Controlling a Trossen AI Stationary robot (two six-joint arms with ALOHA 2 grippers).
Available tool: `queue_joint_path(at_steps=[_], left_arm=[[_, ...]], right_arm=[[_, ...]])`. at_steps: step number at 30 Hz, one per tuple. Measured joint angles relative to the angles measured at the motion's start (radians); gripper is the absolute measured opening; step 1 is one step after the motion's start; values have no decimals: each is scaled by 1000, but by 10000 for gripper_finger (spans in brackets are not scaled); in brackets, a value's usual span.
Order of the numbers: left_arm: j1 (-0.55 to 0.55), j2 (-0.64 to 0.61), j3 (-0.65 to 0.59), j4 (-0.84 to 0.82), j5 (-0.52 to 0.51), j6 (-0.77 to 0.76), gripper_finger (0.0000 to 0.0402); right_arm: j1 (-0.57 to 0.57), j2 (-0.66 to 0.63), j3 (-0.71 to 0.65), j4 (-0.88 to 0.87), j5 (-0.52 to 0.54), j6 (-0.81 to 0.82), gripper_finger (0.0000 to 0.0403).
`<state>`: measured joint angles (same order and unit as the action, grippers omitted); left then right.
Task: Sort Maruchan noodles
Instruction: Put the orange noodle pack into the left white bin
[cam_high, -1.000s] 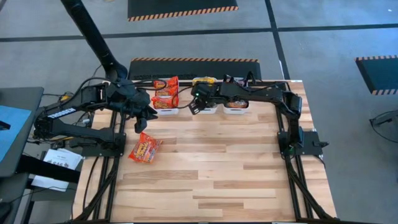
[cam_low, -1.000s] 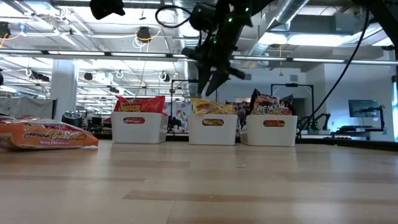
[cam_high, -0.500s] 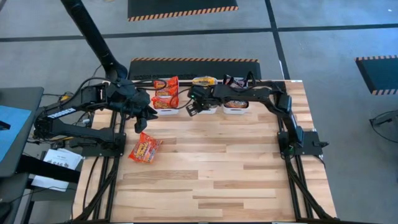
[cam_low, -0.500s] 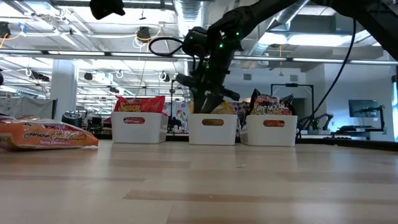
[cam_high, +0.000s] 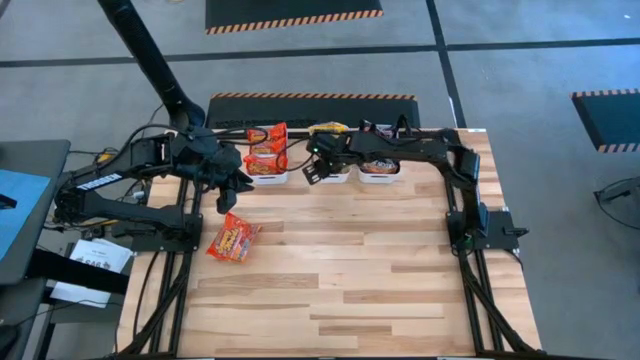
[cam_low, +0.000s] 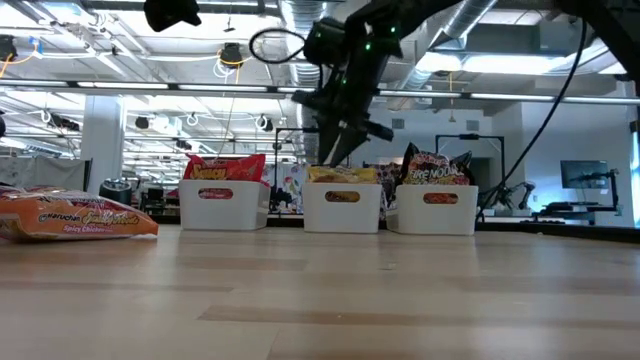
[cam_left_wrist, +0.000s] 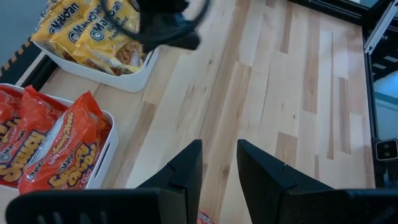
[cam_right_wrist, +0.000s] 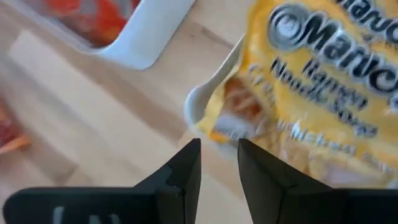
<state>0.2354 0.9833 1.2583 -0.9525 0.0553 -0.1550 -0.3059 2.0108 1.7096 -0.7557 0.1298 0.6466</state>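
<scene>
Three white trays stand in a row at the table's far edge. The left tray (cam_high: 266, 180) holds red packets (cam_left_wrist: 56, 149), the middle tray (cam_low: 342, 210) holds yellow packets (cam_right_wrist: 311, 81), and the right tray (cam_low: 432, 212) holds dark packets (cam_low: 435, 165). One red-orange packet (cam_high: 234, 241) lies flat on the table's left side. My right gripper (cam_low: 333, 158) is part open and empty, hanging just over the middle tray's near-left part. My left gripper (cam_high: 226, 203) is part open and empty too, hovering above the loose packet's far end.
The wooden table (cam_high: 380, 270) spreads bare toward its near edge and right side, in front of the trays. Black arm frames stand along the left and right edges (cam_high: 470, 220). Beyond the far edge lies the room's floor.
My right gripper dipped down into the middle tray onto the yellow packets, shifting a little toward the table's left. It then rose back up above the tray.
</scene>
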Motion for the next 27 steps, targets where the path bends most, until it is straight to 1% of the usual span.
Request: queue_joint_path(at_steps=[5, 8, 11, 14, 18, 21, 27], left_arm=[[0, 0, 0, -21, -6, -1, 86], [0, 0, 0, -74, -12, 3, 88], [0, 0, 0, -118, -11, -17, 99], [0, 0, 0, -157, -13, -55, 120], [0, 0, 1, -222, -60, -206, 152], [-4, -2, -15, -300, -70, -300, 166], [-43, -47, -161, -310, -49, -472, 169]], right_arm=[[21, -51, 0, -6, -5, -3, 132], [27, -74, 0, -11, -6, -4, 132], [42, -89, 0, -10, -5, -31, 132], [59, -107, 0, -8, -5, -35, 132], [76, -129, 0, -14, -5, -36, 132], [77, -157, 0, -31, -5, -36, 132], [76, -221, 0, -72, -29, -55, 132]])
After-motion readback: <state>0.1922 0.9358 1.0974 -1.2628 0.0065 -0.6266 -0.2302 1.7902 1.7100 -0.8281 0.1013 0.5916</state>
